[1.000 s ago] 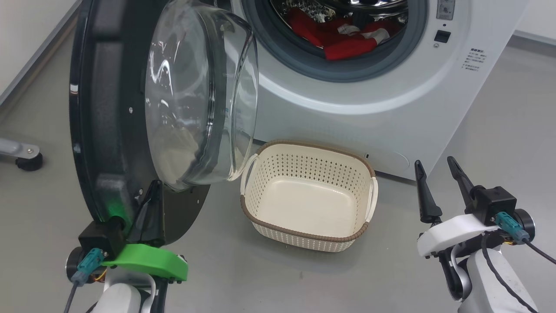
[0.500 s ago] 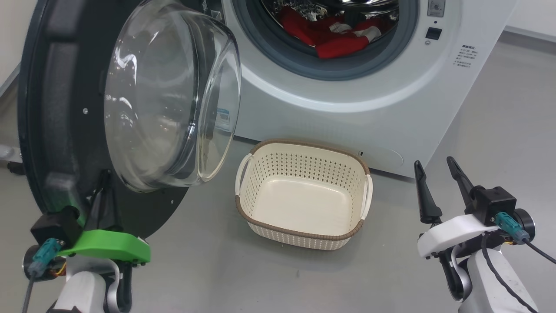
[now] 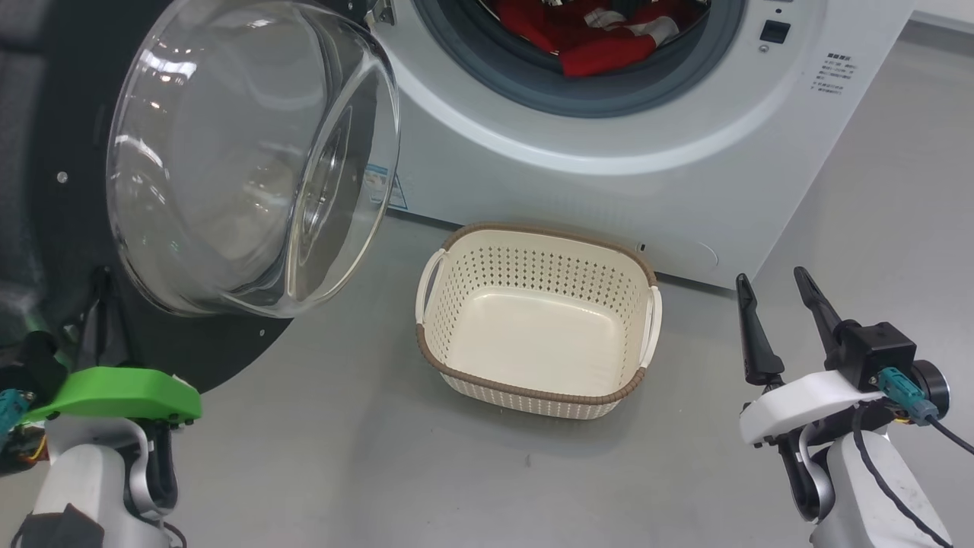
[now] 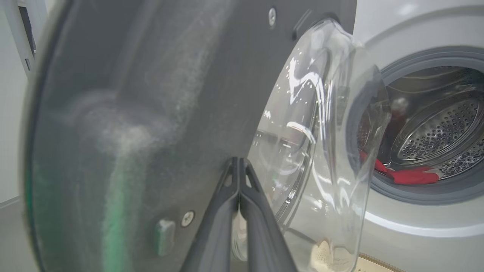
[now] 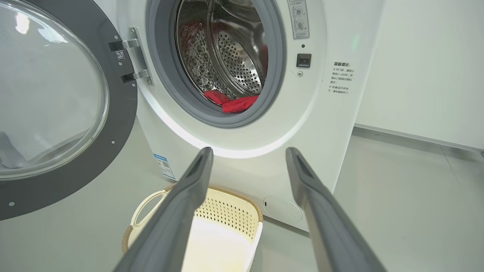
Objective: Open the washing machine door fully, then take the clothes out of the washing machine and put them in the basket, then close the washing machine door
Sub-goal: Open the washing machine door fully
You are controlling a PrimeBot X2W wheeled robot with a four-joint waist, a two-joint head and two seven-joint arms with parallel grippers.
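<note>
Fingers of your left gripper are pinched together at the washing machine door, swung open far left. Your right gripper is spread wide, holding nothing, near right. The clothes lie inside the washing machine; the basket stands just before it.

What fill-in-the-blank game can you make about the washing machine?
The clothes in the washing machine are ____.
The basket has ____ in it.
The right gripper holds its fingers ____.
The left gripper holds its fingers ____.
Missing words: red, nothing, open, shut.
</note>
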